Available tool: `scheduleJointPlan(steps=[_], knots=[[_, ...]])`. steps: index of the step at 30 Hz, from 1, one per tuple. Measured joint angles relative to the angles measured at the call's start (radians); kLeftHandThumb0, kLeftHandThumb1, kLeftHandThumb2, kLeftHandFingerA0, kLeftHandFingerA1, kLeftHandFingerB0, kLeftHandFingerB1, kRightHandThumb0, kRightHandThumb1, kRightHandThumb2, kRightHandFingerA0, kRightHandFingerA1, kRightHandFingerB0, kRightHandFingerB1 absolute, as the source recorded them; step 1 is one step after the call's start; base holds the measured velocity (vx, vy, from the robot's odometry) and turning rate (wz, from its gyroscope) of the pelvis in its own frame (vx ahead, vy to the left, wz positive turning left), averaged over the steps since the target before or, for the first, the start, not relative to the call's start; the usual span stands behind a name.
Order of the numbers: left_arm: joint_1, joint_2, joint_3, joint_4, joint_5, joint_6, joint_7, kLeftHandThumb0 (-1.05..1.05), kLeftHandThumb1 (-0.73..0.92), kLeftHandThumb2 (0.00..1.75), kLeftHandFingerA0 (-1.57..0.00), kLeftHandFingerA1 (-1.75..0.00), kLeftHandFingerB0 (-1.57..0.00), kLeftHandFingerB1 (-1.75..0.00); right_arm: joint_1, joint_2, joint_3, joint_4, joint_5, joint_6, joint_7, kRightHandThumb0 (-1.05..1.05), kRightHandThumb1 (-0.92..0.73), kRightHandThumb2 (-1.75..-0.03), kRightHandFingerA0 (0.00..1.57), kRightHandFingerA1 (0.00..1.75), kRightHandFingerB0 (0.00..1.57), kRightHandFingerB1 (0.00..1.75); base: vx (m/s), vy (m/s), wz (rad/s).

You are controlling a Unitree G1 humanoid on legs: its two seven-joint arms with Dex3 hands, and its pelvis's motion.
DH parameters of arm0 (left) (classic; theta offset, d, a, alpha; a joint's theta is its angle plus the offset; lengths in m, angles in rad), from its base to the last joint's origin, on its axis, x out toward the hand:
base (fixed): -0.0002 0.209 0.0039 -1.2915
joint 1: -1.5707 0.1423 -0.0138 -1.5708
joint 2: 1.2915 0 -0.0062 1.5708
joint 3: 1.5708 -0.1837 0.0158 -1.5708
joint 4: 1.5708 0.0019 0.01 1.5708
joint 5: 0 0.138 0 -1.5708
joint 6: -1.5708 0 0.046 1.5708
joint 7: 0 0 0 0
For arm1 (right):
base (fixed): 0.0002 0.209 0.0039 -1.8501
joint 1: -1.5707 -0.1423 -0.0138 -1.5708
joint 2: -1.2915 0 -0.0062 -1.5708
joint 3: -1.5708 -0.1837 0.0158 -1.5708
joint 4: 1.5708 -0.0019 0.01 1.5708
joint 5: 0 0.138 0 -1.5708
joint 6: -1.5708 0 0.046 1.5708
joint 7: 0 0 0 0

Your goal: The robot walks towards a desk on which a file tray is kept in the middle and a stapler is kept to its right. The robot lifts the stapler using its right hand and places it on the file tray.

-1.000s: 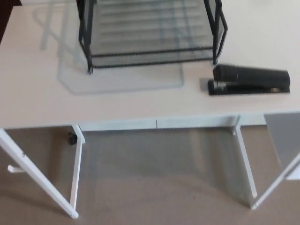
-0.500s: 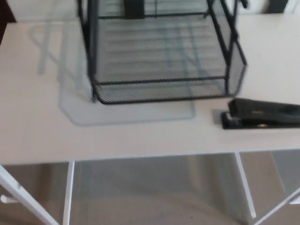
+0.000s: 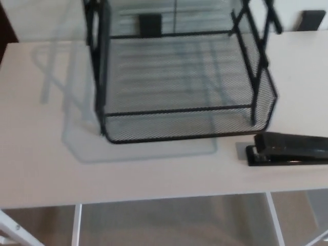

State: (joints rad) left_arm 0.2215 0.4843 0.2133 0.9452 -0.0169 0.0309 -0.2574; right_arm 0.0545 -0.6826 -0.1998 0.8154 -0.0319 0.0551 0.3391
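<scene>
A black wire-mesh file tray (image 3: 182, 110) stands in the middle of the white desk (image 3: 46, 154), its open front facing me and its upper frame running out of the top of the picture. A black stapler (image 3: 289, 149) lies flat on the desk just right of the tray's front corner, its long side across the picture and its right end cut off by the edge. Neither of my hands shows in the head view.
The desk's front edge (image 3: 154, 201) runs across the lower part of the picture, with white legs (image 3: 77, 225) and grey floor below. Two dark objects (image 3: 311, 19) sit at the back edge of the desk.
The whole picture has shifted: the tray and stapler appear lower and larger, and less floor shows, as the camera has come closer to the desk. The things themselves have not moved.
</scene>
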Motion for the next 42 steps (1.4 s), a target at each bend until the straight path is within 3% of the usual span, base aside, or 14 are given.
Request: scheduleJointPlan(steps=[6, 7, 11, 12, 18, 20, 21, 22, 23, 26, 32, 35, 38, 42], knots=[[0.000, -0.002, 0.007, -0.001, -0.003, 0.000, 0.000, -0.56, 0.71, 0.92, -0.28, -0.55, -0.17, -0.48, 0.007, -0.006, -0.026, -0.022, 0.001, 0.034, -0.009, -0.37, -0.56, -0.56, 0.38, 0.49, 0.04, 0.25, 0.03, 0.031, -0.07], [0.001, -0.002, 0.010, -0.003, -0.004, 0.000, 0.000, -0.51, 0.87, 0.65, -0.34, -0.49, -0.23, -0.39, 0.007, -0.008, -0.026, -0.021, -0.001, 0.040, -0.012, -0.31, -0.55, -0.58, 0.32, 0.52, 0.04, 0.21, 0.04, 0.150, -0.11], [0.011, -0.007, 0.016, -0.028, -0.007, 0.000, -0.001, -0.53, 0.87, 0.64, -0.32, -0.48, -0.23, -0.38, 0.004, -0.011, -0.049, 0.011, 0.003, 0.050, -0.021, -0.41, -0.55, -0.56, 0.35, 0.47, 0.06, 0.25, -0.02, 0.313, -0.01], [0.015, -0.003, 0.021, -0.037, -0.007, 0.001, -0.001, -0.58, 0.71, 0.93, -0.27, -0.55, -0.19, -0.48, 0.002, -0.011, -0.046, 0.016, 0.001, 0.049, -0.024, -0.38, -0.52, -0.58, 0.32, 0.49, 0.10, 0.22, -0.08, 0.414, -0.03], [0.041, 0.000, 0.055, -0.104, -0.019, 0.001, -0.001, -0.59, 0.72, 0.94, -0.25, -0.55, -0.15, -0.48, 0.016, -0.006, -0.058, -0.016, 0.002, 0.053, -0.037, -0.36, -0.54, -0.58, 0.47, 0.55, 0.05, 0.21, 0.05, 0.077, 0.07], [0.048, 0.001, 0.077, -0.128, -0.030, 0.001, -0.002, -0.60, 0.74, 0.95, -0.25, -0.53, -0.15, -0.47, 0.009, -0.004, -0.071, -0.033, 0.006, 0.059, -0.046, -0.33, -0.43, -0.76, 0.30, 0.56, 0.01, 0.24, 0.00, 0.000, 0.00], [0.051, 0.001, 0.087, -0.134, -0.035, 0.001, -0.002, -0.54, 0.90, 0.65, -0.28, -0.46, -0.18, -0.37, 0.000, 0.000, -0.092, -0.032, 0.015, 0.069, -0.048, -0.33, -0.44, -0.77, 0.25, 0.57, 0.00, 0.20, 0.04, -0.079, 0.09], [0.051, 0.000, 0.104, -0.133, -0.044, 0.001, -0.005, -0.54, 0.90, 0.65, -0.28, -0.46, -0.18, -0.37, -0.011, 0.004, -0.121, -0.030, 0.029, 0.079, -0.049, -0.33, -0.44, -0.77, 0.25, 0.57, 0.00, 0.20, 0.03, -0.082, 0.04], [0.050, 0.000, 0.117, -0.132, -0.050, 0.001, -0.007, -0.59, 0.73, 0.93, -0.24, -0.52, -0.12, -0.45, -0.019, 0.006, -0.142, -0.030, 0.040, 0.086, -0.050, -0.26, -0.58, -0.57, 0.11, 0.42, 0.02, 0.24, 0.03, -0.084, 0.05], [0.035, -0.001, 0.153, -0.107, -0.070, 0.001, -0.011, -0.60, 0.72, 0.96, -0.24, -0.54, -0.09, -0.46, -0.028, 0.027, -0.241, -0.057, 0.082, 0.100, -0.059, -0.27, -0.46, -0.72, 0.02, 0.46, 0.02, 0.16, 0.02, -0.084, 0.02], [0.023, -0.007, 0.192, -0.113, -0.100, 0.012, -0.032, -0.60, 0.72, 0.95, -0.19, -0.54, -0.05, -0.45, -0.087, 0.054, -0.415, -0.090, 0.161, 0.111, -0.082, -0.39, -0.58, -0.57, 0.00, 0.38, 0.00, 0.12, 0.00, 0.000, 0.00], [-0.004, -0.007, 0.207, -0.108, -0.118, 0.021, -0.046, -0.60, 0.72, 0.96, -0.18, -0.56, -0.05, -0.46, -0.134, 0.053, -0.462, -0.142, 0.179, 0.100, -0.122, -0.42, -0.53, -0.58, 0.45, 0.96, 0.05, 0.30, 0.00, 0.000, 0.00], [-0.017, -0.007, 0.218, -0.109, -0.129, 0.023, -0.057, -0.59, 0.73, 0.93, -0.19, -0.54, -0.07, -0.46, -0.191, 0.052, -0.452, -0.168, 0.172, 0.078, -0.163, -0.44, -0.41, -0.71, 0.33, 0.62, 0.19, 0.47, 0.00, 0.000, 0.00], [-0.009, -0.008, 0.232, -0.125, -0.142, 0.028, -0.063, -0.59, 0.72, 0.92, -0.19, -0.54, -0.08, -0.46, -0.247, 0.061, -0.391, -0.257, 0.154, 0.065, -0.207, -0.57, -0.35, -0.74, 0.40, 0.61, 0.25, 0.49, 0.00, 0.000, 0.00]])
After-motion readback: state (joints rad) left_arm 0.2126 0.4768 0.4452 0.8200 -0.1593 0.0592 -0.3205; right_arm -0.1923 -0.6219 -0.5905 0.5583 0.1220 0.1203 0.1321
